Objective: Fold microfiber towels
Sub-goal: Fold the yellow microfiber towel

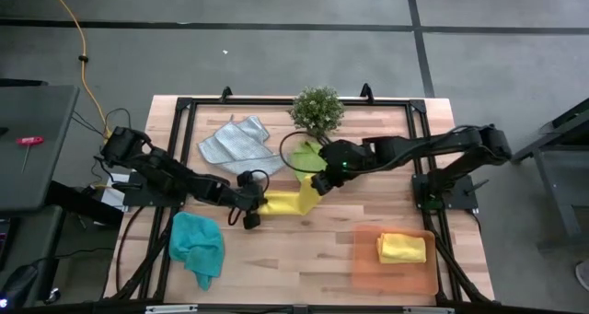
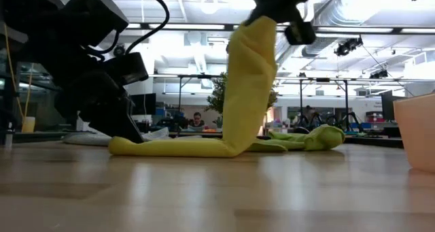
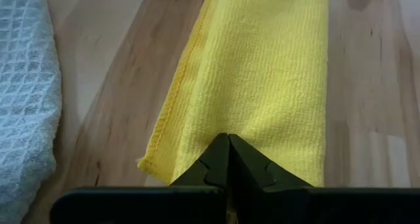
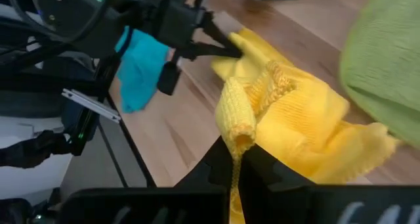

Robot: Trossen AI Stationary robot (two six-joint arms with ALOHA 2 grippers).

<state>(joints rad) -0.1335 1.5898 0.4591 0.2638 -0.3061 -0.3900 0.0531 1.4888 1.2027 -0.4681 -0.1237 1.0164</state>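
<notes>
A yellow towel [image 1: 287, 202], folded into a long strip, lies on the table's middle. My left gripper [image 1: 250, 210] is shut on its left end, down at the table. My right gripper [image 1: 322, 180] is shut on its right end, raised above the table. A lime green towel [image 1: 308, 154] lies crumpled by the plant. A light grey towel [image 1: 234, 141] lies at the far left. A teal towel [image 1: 198, 246] lies bunched at the near left. A second yellow towel [image 1: 401, 249] lies folded in the orange tray [image 1: 368, 268]. My left gripper is shut on the strip's left short end [image 3: 197, 159], at about its middle, with several layers there. The fingers slant down from the table's left and lie along the strip. That end rests on the table [image 2: 126, 146]. My right gripper pinches the strip's right end [image 4: 237, 122] between its two fingers, bunched in several layers. It holds this end from above, high over the table [image 2: 257, 29]. The towel hangs down from the fingers, and its left half lies flat on the wood [image 2: 177, 148].
A small potted plant [image 1: 317, 110] stands at the far middle, just behind the lime green towel. The orange tray stands at the near right. Bare wood lies between the teal towel and the tray.
</notes>
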